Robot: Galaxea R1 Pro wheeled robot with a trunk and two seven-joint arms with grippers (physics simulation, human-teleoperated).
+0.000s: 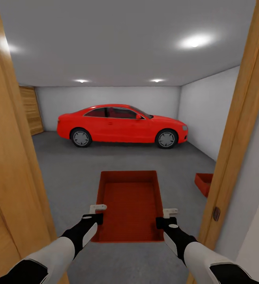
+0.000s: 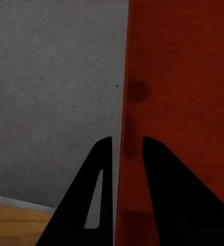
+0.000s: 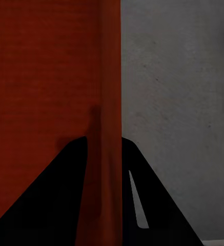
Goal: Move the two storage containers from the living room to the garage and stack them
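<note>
I hold an orange-red open-topped storage container (image 1: 130,205) level in front of me, in the doorway of the garage. My left gripper (image 1: 98,213) is shut on its left wall (image 2: 123,154), and my right gripper (image 1: 166,217) is shut on its right wall (image 3: 110,154). The bin hangs above the dark grey concrete floor (image 1: 74,177). A second orange-red storage container (image 1: 204,183) sits on that floor to the right, partly hidden by the door frame.
A red car (image 1: 121,125) is parked across the back of the garage. Wooden door frame posts (image 1: 240,130) stand close on both sides, with an orange wooden door (image 1: 7,177) at the left. Pale grey walls (image 1: 208,110) enclose the room.
</note>
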